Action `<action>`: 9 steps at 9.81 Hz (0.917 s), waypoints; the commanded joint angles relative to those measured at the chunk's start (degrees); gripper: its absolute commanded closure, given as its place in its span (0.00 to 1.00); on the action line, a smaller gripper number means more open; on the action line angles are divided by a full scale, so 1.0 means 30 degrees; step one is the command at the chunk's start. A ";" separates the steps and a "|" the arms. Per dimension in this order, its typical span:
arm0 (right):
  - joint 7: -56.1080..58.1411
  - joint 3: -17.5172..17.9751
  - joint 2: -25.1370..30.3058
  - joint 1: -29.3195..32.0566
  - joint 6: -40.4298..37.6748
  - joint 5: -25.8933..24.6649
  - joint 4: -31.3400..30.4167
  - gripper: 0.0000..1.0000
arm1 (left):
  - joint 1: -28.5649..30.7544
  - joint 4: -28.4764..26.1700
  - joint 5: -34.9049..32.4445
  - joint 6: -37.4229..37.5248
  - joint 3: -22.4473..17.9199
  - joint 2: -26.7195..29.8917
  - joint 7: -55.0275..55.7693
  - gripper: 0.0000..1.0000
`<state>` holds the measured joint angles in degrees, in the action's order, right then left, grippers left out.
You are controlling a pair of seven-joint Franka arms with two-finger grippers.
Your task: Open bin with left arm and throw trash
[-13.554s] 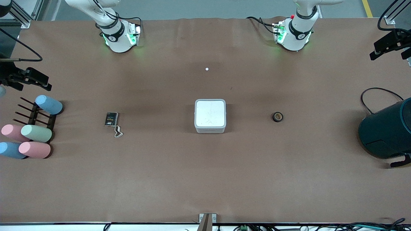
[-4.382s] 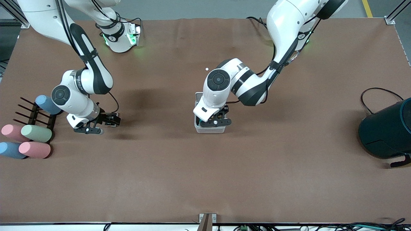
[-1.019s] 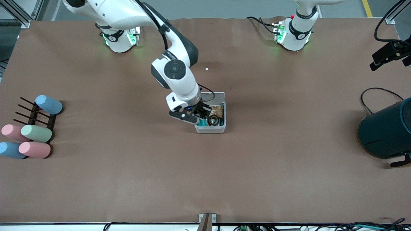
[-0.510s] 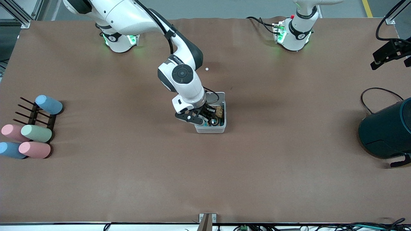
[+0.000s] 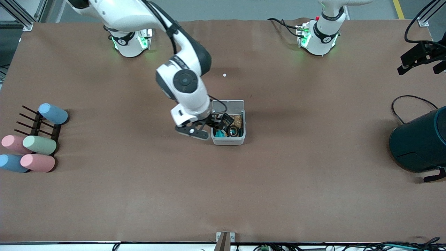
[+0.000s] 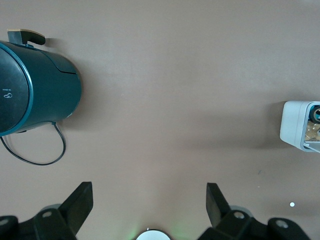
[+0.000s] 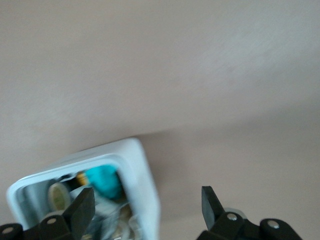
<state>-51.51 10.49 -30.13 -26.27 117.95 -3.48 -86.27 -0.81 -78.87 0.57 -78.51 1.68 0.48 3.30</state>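
Right gripper [image 5: 205,128] hangs wide open, empty, beside the lidless-looking bin [image 5: 240,141] (black packet [image 5: 224,121] inside); left gripper [image 6: 149,210] waits, open too.

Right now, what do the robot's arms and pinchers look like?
Both arms are white with rounded joints and black bands. The right arm has a round grey cap on its wrist and a thin black cable. The bases glow green; the left arm has a small red knob. Each gripper is black with two fingers: right gripper, left gripper.
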 commanded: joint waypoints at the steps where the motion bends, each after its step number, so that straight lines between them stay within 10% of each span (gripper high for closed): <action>1: 0.3997 0.0341 0.2215 0.2741 -0.1545 -0.0186 -0.1418 0.05 | 0.0037 -0.0134 0.0278 -0.0195 -0.0091 0.0191 -0.0428 0.00; 7: 1.3356 0.0138 0.5553 0.8604 -0.6877 0.0194 -0.1158 0.01 | 0.0037 -0.0164 0.0278 -0.0225 -0.0120 0.0191 -0.0428 0.00; 9: 1.4994 -0.1672 0.7486 0.8581 -0.9213 0.0398 -0.1040 0.00 | 0.0037 -0.0164 0.0249 -0.0196 -0.0120 0.0191 -0.0398 0.00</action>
<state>-9.30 7.66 -12.90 -0.78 94.03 -3.34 -87.43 -0.78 -78.93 0.63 -78.66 1.57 0.45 3.25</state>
